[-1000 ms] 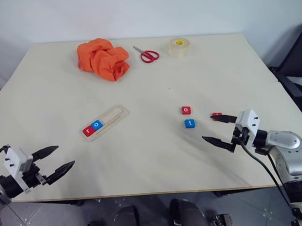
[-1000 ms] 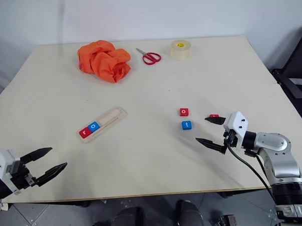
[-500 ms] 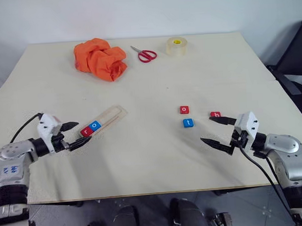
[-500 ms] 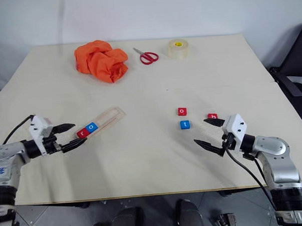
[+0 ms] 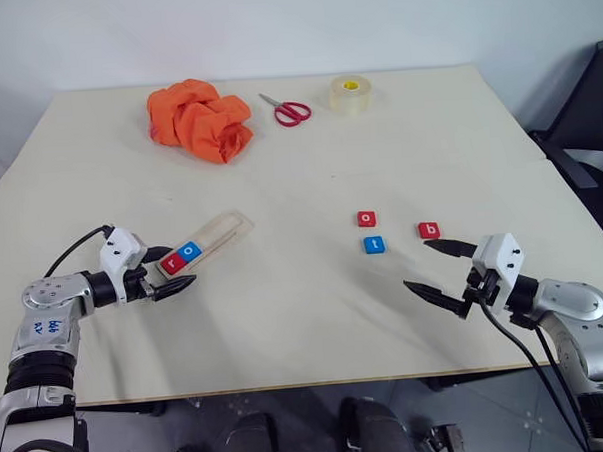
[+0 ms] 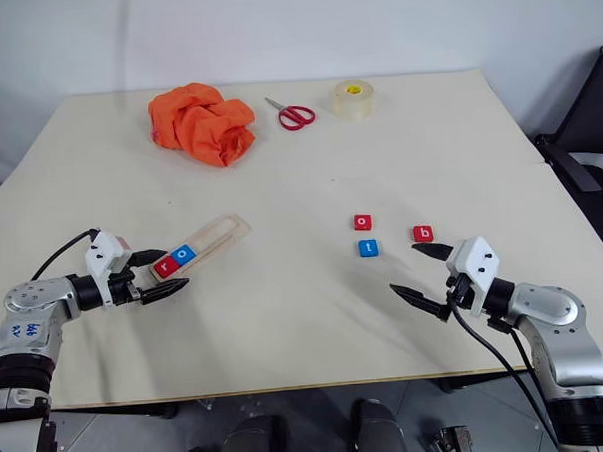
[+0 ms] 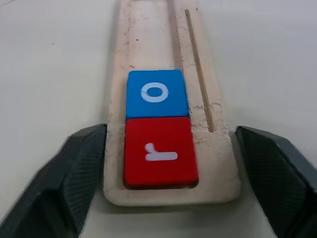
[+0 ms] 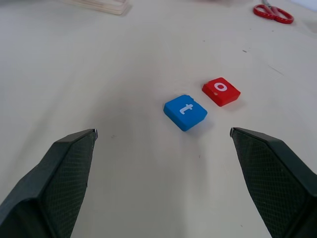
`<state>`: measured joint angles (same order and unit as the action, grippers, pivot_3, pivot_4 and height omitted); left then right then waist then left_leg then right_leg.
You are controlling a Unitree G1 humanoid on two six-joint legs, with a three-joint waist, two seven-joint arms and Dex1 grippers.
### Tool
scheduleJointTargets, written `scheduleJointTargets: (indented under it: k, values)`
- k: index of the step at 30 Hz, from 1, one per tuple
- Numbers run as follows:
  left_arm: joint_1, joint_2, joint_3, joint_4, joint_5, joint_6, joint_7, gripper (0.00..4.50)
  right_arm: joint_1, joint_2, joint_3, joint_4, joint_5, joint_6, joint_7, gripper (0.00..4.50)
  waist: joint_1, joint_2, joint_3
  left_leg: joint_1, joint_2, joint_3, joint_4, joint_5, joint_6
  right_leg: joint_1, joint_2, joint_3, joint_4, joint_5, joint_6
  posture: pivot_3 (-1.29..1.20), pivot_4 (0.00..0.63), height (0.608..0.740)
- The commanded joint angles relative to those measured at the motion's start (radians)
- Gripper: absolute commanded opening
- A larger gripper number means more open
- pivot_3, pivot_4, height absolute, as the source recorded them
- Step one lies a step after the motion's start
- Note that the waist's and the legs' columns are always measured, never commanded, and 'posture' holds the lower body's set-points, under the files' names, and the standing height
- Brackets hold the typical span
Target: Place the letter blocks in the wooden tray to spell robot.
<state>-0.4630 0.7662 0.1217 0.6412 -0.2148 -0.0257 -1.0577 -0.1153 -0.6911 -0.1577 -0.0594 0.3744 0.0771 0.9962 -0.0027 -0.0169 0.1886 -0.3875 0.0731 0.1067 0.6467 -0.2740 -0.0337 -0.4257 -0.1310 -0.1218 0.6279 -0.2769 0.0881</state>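
The wooden tray (image 5: 225,231) lies slanted on the left half of the table, with a red r block (image 7: 160,152) and a blue o block (image 7: 156,93) side by side at its near end. My left gripper (image 5: 175,269) is open and straddles that end, one finger close by each side; I cannot tell whether they touch. On the right lie three loose letter blocks: a red o (image 5: 366,219), a blue t (image 5: 374,245) and a red b (image 5: 430,230). Just in front of them, my right gripper (image 5: 417,264) is open and holds nothing.
At the back of the table lie a crumpled orange cloth (image 5: 199,118), red-handled scissors (image 5: 288,110) and a roll of clear tape (image 5: 348,93). A dark chair (image 5: 589,123) stands past the table's right edge.
My left arm has come forward from the table's front left edge to the tray's near end, its fingers now on either side. The right gripper has stayed open and about where it was.
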Motion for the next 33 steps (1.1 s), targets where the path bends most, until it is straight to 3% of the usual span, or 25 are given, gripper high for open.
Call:
scheduleJointTargets:
  k: [1,6,13,23,33]
  values:
    - [0.02,0.012,-0.025,0.022,0.04,-0.001,-0.004,3.39,-0.01,-0.015,-0.02,-0.041,0.012,0.003,-0.006,4.5,0.0,0.0,0.0,0.0,0.0,0.0,0.0,0.0,0.0,0.0,0.0,0.0,0.0,0.0,0.0,0.0,0.15,0.74]
    - [0.018,0.005,-0.019,0.006,0.025,-0.004,-0.013,3.39,-0.031,-0.013,-0.011,-0.036,0.006,0.009,-0.007,4.5,0.0,0.0,0.0,0.0,0.0,0.001,0.0,0.0,0.0,0.0,0.0,0.001,0.0,0.001,0.0,0.0,0.15,0.74]
    - [0.033,-0.035,-0.027,-0.183,-0.04,-0.032,-0.086,3.39,-0.059,-0.014,-0.004,-0.023,-0.001,0.009,-0.006,4.5,0.003,0.0,0.0,-0.001,0.0,0.001,0.001,0.0,0.001,-0.001,0.0,0.001,-0.001,0.001,0.0,0.0,0.15,0.74]
    - [0.002,-0.088,-0.161,-0.375,-0.018,0.019,-0.176,3.39,-0.029,-0.032,-0.025,-0.048,0.0,0.018,-0.002,4.5,0.002,-0.001,0.0,-0.003,0.0,0.002,0.002,-0.001,0.001,-0.001,0.001,0.002,-0.001,0.001,0.0,0.0,0.15,0.74]
    - [-0.082,-0.178,-0.287,-0.387,0.025,0.008,-0.196,3.39,0.067,-0.071,-0.07,-0.106,0.02,0.031,0.004,4.5,0.002,-0.001,0.0,-0.003,-0.001,0.002,0.003,-0.001,0.001,-0.001,0.001,0.003,-0.002,0.002,0.001,0.0,0.15,0.74]
